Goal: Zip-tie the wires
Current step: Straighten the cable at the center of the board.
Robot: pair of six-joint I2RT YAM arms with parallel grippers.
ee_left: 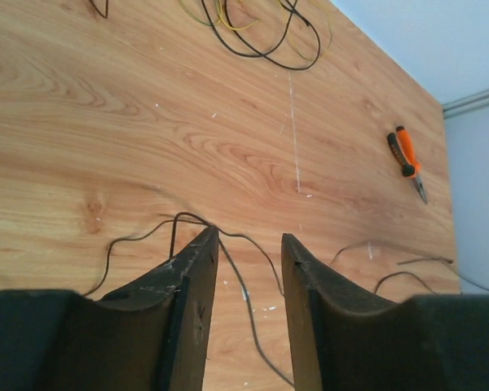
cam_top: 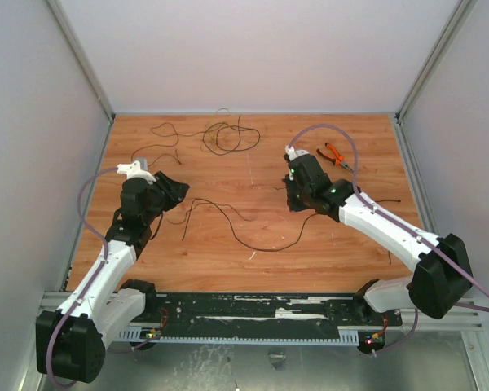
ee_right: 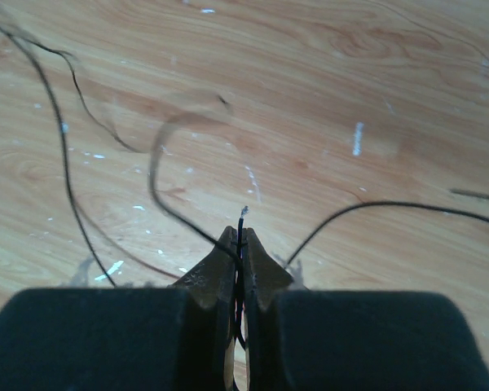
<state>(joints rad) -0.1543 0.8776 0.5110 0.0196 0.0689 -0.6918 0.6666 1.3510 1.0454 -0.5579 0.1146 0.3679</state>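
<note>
From above, I see the wires (cam_top: 228, 137) looped at the far middle of the worktop (cam_top: 326, 261), with loose strands trailing across the centre between my left hand (cam_top: 176, 191) and right hand (cam_top: 290, 194). In the left wrist view that hand (ee_left: 248, 240) is released, fingers apart over two strands. In the right wrist view that hand (ee_right: 240, 240) is clenched on more than one strand, a tip poking past the fingertips
</note>
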